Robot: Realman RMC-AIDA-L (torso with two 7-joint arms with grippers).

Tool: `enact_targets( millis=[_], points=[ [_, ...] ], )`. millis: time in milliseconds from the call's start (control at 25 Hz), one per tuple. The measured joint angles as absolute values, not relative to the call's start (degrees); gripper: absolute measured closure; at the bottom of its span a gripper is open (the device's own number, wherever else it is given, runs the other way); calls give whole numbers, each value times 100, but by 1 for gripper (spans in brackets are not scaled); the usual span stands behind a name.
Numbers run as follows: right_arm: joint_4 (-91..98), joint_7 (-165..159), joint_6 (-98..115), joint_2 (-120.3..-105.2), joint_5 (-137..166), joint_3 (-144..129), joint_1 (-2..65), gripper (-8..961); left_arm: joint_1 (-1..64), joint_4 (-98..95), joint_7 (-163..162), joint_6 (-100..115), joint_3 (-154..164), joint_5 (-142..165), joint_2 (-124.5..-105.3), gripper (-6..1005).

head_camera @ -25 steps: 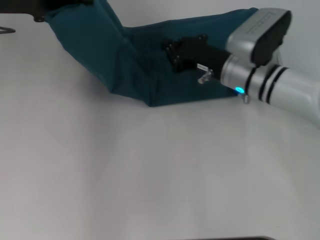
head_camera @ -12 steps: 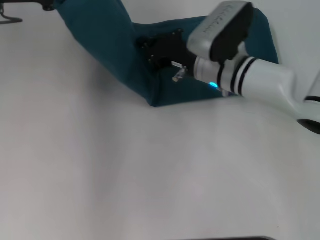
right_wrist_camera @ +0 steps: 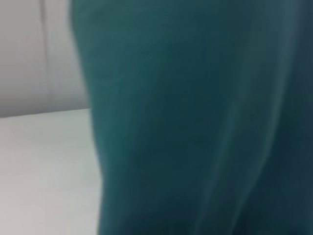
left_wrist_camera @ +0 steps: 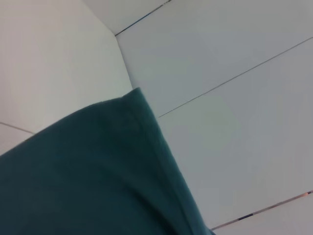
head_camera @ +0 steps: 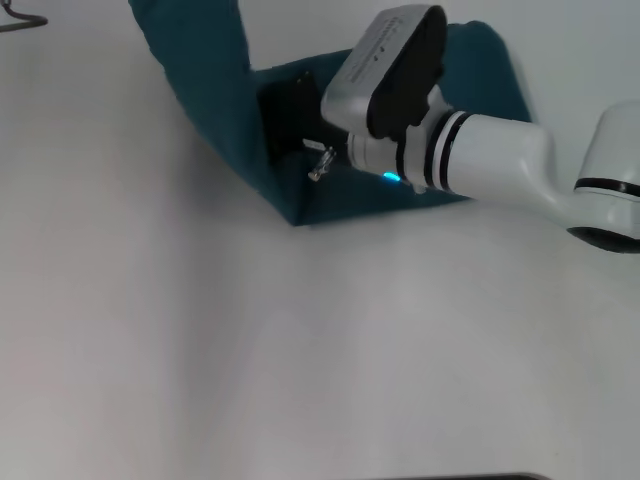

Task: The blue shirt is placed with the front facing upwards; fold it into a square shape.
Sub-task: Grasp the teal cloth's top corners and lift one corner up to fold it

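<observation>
The blue shirt (head_camera: 215, 110) lies bunched at the far middle of the white table (head_camera: 300, 350). Its left part rises steeply and runs out of the head view's top edge. My right gripper (head_camera: 285, 115), black, is pressed into the cloth at the shirt's middle, with its white forearm reaching in from the right. Teal cloth fills the right wrist view (right_wrist_camera: 195, 122) at very close range. In the left wrist view a hemmed edge of the shirt (left_wrist_camera: 98, 171) hangs in front of pale wall panels. My left gripper is out of view.
A thin dark object (head_camera: 20, 20) shows at the far left corner of the head view. The white table stretches wide between the shirt and the near edge.
My right arm has swung left and farther back, carrying its gripper across the shirt. The lifted left part of the shirt still runs out of the top of the view.
</observation>
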State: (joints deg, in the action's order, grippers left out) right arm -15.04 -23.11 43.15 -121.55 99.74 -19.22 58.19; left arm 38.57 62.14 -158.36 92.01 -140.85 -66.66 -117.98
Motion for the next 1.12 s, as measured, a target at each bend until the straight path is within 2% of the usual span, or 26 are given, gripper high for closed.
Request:
enact_targets(
  millis=[320, 560, 800, 1120],
  points=[
    [-1618, -2294, 4242, -12135, 10559, -1247, 5774, 930, 3720, 6364, -15858, 9164, -14123, -6677, -11796, 976],
    [-1505, -2291, 4522, -12025, 10565, -712, 5184, 931, 3681, 6359, -15855, 9123, -14124, -6671, -11776, 976],
    [-1544, -2064, 5151, -12076, 10725, -725, 4746, 932, 3693, 6321, -15850, 9091, -14124, -6646, -11767, 975],
    [-2017, -1891, 3977, -12139, 11342, -591, 5371, 929, 3718, 6355, -15857, 9108, -14111, -6724, -11792, 976]
  ],
)
